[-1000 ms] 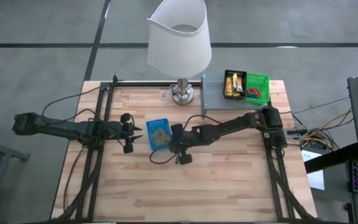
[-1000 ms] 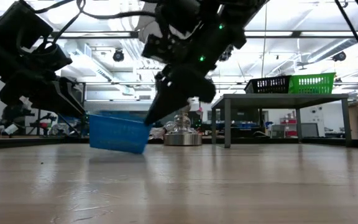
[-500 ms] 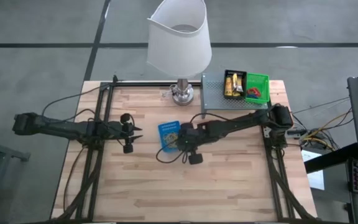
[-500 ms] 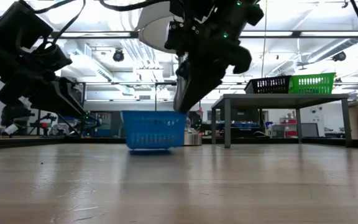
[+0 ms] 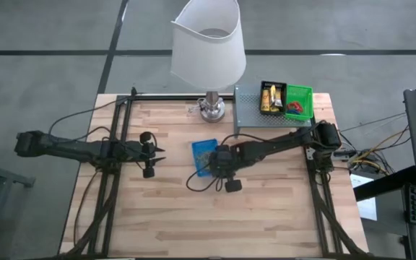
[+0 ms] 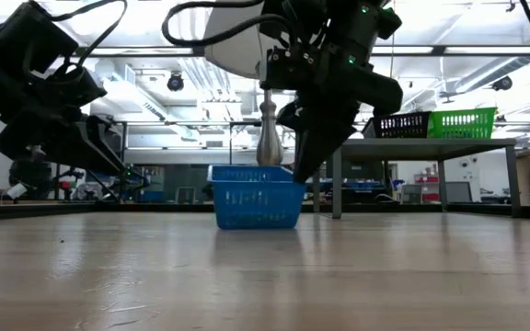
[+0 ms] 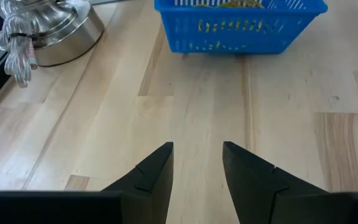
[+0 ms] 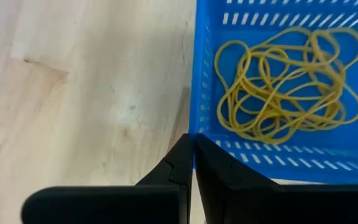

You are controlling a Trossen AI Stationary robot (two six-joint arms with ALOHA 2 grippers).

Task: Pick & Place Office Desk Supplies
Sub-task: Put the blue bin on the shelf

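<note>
While the right claw (image 8: 192,155) pinches the near wall of the blue tray (image 8: 272,158) between clenched fingers, the tangle of tan rubber bands (image 8: 288,84) lies inside the tray just ahead of it on the wooden surface (image 5: 157,209). The left claw (image 7: 197,165) hovers released, well apart, facing the tray.

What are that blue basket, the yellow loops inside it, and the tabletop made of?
Blue basket: likely moulded plastic, with an even colour and slotted walls. Yellow loops: probably rubber bands, thin, limp and tangled. Tabletop: wood, pale joined planks with visible grain and a smooth, slightly glossy finish.
</note>
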